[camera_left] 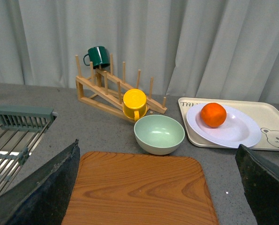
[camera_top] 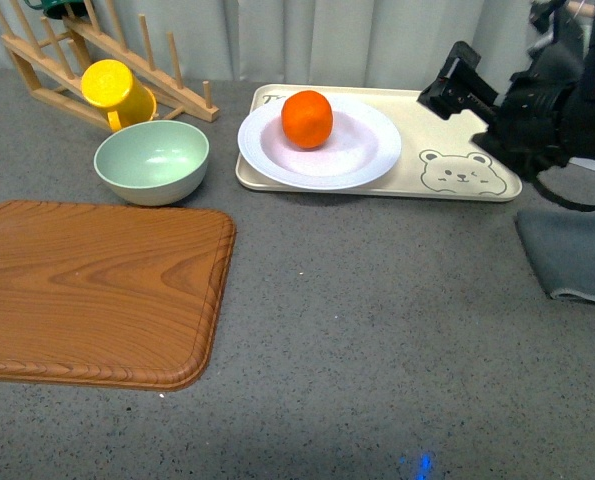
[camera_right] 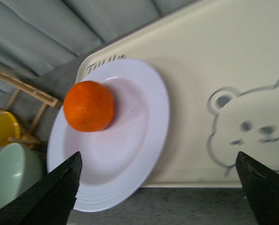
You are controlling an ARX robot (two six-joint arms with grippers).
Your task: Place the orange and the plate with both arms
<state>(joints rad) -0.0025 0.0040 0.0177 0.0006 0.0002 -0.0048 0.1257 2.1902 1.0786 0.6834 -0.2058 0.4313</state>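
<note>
Orange [camera_top: 307, 118] shown in plate [camera_top: 362, 160], just ahead of R gripper [camera_right: 158, 187], jaws spread; L gripper [camera_left: 160, 187] spread, apparently empty.

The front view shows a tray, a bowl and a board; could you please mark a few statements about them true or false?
1. The orange lies in the plate. True.
2. The plate sits on the wooden board. False: it sits on the bear tray.
3. The right hand is open. True.
4. The mint bowl holds the yellow cup. False: the cup hangs on the wooden rack behind it.
</note>
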